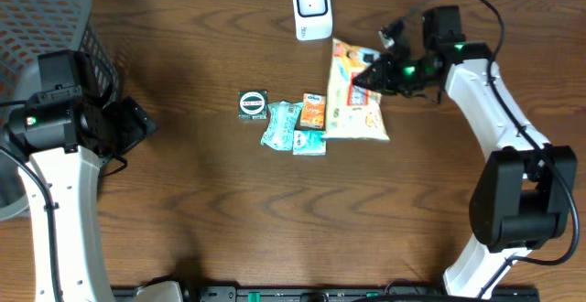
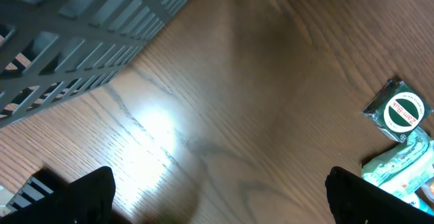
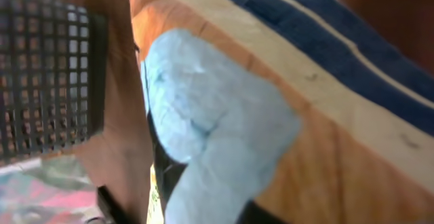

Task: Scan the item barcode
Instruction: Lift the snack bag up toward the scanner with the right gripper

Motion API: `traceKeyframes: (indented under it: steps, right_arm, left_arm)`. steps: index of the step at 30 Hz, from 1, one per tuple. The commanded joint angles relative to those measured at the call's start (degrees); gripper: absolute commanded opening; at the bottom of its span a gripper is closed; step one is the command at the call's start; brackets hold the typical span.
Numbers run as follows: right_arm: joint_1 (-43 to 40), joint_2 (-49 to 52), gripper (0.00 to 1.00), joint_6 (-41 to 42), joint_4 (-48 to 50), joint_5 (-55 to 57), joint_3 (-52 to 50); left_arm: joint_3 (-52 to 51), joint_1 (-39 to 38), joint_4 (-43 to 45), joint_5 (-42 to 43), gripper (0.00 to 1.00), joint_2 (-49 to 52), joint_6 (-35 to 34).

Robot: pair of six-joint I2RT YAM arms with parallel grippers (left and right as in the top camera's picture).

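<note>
Overhead view, near edge: I saw both arms rising from my side of the table [image 1: 229,210], the left arm on the left and the right arm on the right, well apart.
Left gripper [image 1: 139,124]: it hung over bare wood at the left side with its jaws spread wide and nothing between them. In the left wrist view the two dark fingertips [image 2: 85,197] sat in the bottom corners, with only tabletop between.
Basket [image 1: 55,9]: a grey slatted basket stood at the far left corner, just beyond the left arm.
Small packets: these were clustered mid-table. I saw a dark green packet [image 1: 253,104] with a round white label. Just to its right was a pale teal pouch [image 1: 282,124], and then an orange sachet [image 1: 314,112] against the pouch.
Snack bag [image 1: 352,101]: the item to be scanned was held up off the table just right of the cluster, beside the orange sachet, with its long side running toward the far edge.
Right gripper [image 1: 374,73]: it reached in from the right to the bag's far right edge, and I judged its jaws clamped on that edge. The right wrist view was filled with orange, white and blue print, too close and blurred for me to read.
Scanner [image 1: 312,9]: the white unit stood upright at the far edge, near the bag's far left corner but apart from it.
</note>
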Motion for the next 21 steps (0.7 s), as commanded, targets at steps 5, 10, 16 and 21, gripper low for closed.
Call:
traceKeyframes:
  steps: [5, 10, 16, 21]
  right_arm:
    - [5.2, -1.3, 0.01, 7.6, 19.6, 6.0, 1.3]
    - [8.1, -1.2, 0.01, 16.7, 34.8, 17.1, 1.3]
    - [10.1, 0.2, 0.01, 23.8, 52.0, 22.4, 1.5]
    - [10.2, 6.5, 0.01, 26.8, 57.0, 25.3, 5.9]
  left_arm:
    - [-0.2, 0.2, -0.3, -0.9, 0.97, -0.2, -0.3]
    - [-0.2, 0.2, -0.3, -1.0, 0.97, -0.2, -0.3]
    - [-0.2, 0.2, -0.3, -0.9, 0.97, -0.2, -0.3]
    - [-0.2, 0.2, -0.3, -0.9, 0.98, -0.2, -0.3]
